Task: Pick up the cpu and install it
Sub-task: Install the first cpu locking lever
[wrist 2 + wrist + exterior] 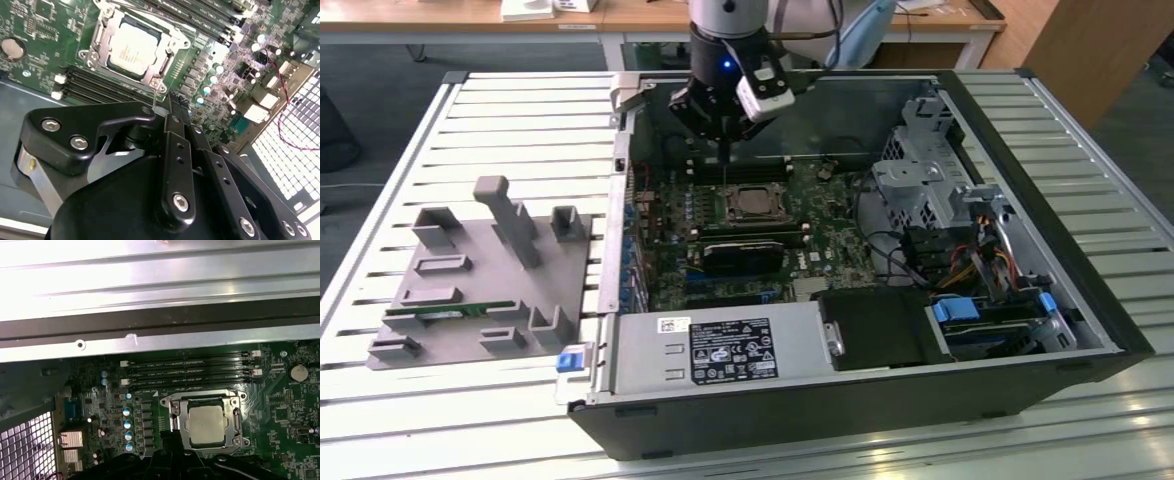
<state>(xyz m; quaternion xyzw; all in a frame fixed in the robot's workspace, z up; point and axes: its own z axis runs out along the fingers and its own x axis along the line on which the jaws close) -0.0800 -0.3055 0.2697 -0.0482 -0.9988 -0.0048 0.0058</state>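
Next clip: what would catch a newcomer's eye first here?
Probably the open computer case on the slatted table, with the arm's gripper hanging inside it above the motherboard. Just beside the gripper in the exterior view, the cpu already lies in its socket, its pale metal top showing in both wrist views. On the exterior view's left, a grey tray with upright posts stands beside the case.

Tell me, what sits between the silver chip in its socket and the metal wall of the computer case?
In the first wrist view, four long black empty memory slots run side by side between the cpu and the case wall.
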